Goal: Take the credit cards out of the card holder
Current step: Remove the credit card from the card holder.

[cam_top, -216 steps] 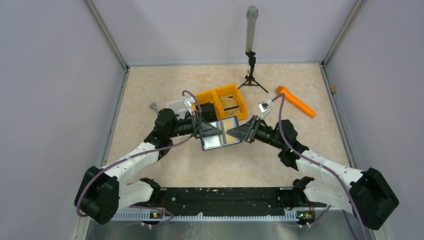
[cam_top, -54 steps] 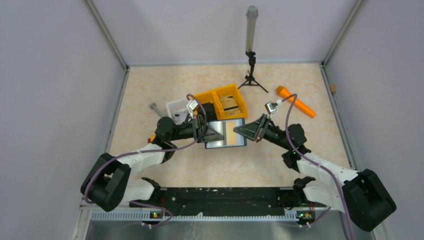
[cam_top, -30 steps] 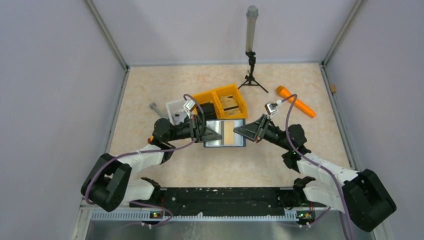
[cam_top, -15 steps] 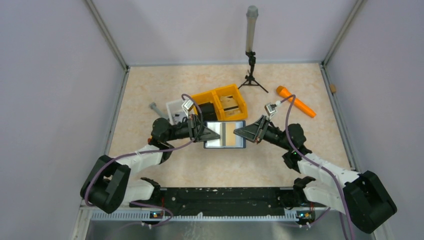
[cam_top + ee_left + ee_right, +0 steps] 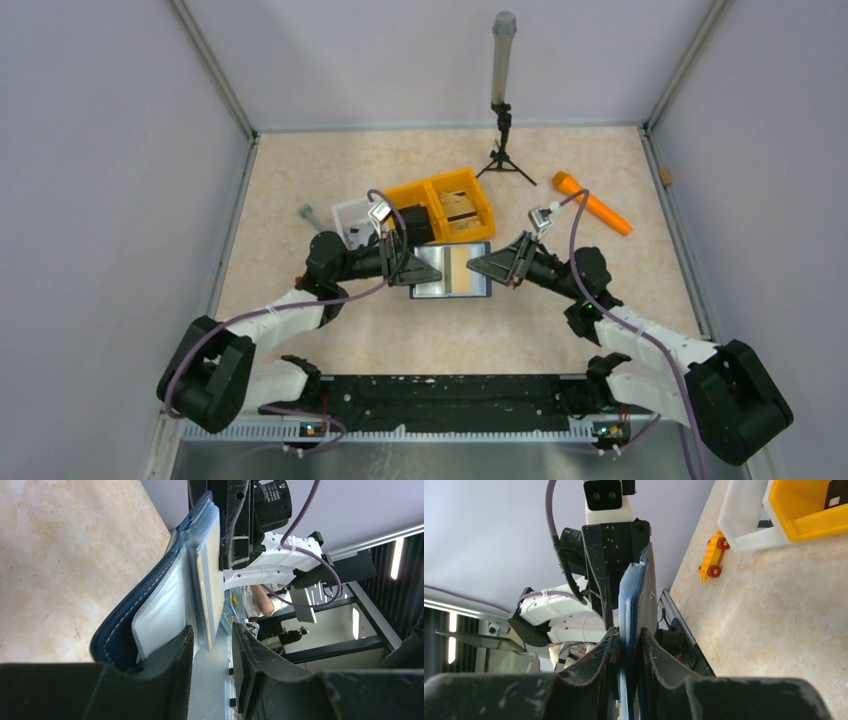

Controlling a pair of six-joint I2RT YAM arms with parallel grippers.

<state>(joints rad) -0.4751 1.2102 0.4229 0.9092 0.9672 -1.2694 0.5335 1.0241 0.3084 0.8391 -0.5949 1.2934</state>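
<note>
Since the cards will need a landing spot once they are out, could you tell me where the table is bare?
Bare: the near strip between the navy folding card holder and the arm bases, and the far-left corner behind the grey bolt. Crowded: around the yellow plastic bin and white tub.

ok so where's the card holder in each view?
Top external: card holder centre table, just below the yellow bin.
Left wrist: card holder slants from lower left to top centre.
Right wrist: card holder edge-on, centre frame.
Shared landmark: the beige tabletop, in all three.
</note>
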